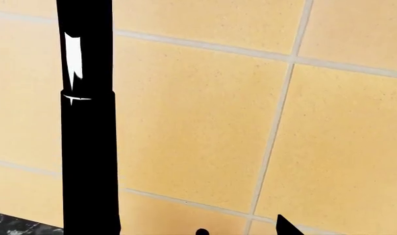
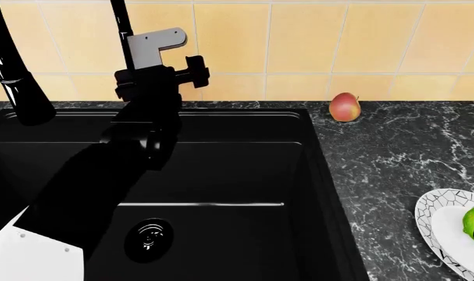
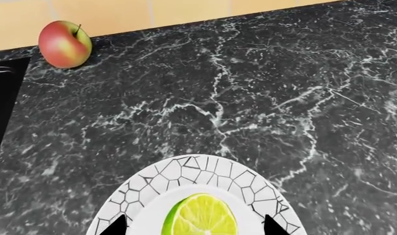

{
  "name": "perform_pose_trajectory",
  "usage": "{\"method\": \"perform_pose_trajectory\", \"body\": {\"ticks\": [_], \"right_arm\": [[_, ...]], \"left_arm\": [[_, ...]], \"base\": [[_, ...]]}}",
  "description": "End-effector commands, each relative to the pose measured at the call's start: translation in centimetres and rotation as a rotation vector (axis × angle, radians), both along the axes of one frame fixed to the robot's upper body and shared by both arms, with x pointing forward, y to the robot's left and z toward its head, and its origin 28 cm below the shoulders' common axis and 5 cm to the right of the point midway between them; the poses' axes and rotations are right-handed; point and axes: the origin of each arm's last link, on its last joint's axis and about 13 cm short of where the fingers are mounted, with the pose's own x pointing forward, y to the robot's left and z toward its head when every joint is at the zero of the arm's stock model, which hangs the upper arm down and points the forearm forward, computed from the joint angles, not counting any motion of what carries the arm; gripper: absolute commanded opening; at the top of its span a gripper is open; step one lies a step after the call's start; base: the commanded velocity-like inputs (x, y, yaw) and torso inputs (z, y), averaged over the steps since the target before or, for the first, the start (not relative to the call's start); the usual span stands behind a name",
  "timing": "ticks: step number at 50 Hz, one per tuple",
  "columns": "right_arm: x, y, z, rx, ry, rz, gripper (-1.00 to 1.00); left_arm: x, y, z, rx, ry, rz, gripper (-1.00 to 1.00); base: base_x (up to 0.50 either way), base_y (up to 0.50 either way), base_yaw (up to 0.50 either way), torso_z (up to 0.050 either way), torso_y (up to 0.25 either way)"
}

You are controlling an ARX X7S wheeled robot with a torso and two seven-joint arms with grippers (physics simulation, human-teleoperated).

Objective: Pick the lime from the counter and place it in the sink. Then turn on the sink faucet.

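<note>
Right pincer (image 3: 193, 226), tips spread wide, straddles the lime (image 3: 202, 215) lying cut face up on a plate (image 3: 185, 171) on the bench, directly between them; left pincer's gap can't be judged.

A red-and-yellow apple (image 2: 344, 107) stands on the desk in the upper right of the head view, close to the yellow tiled wall (image 2: 315, 41). At the lower right edge lies a white plate (image 2: 438, 218) with a crackle-patterned rim, seemingly only partly in frame.
</note>
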Motion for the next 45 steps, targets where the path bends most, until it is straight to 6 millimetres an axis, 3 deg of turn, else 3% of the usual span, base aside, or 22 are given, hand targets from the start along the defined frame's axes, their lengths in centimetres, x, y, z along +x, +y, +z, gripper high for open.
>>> {"method": "perform_pose_trajectory", "body": {"ticks": [1,45], "right_arm": [[0.0,-0.4,-0.9,0.017,0.004,-0.015,1.0],[1.4,-0.5,-3.5,0.024,0.065,0.001,1.0]], "left_arm": [[0.0,0.0,0.0,0.002,-0.001,0.0,1.0],[0.0,0.2,-0.4,0.008,0.007,0.004,1.0]], "base": [[0.0,0.0,0.0,0.0,0.0],[0.0,0.0,0.0,0.0,0.0]]}}
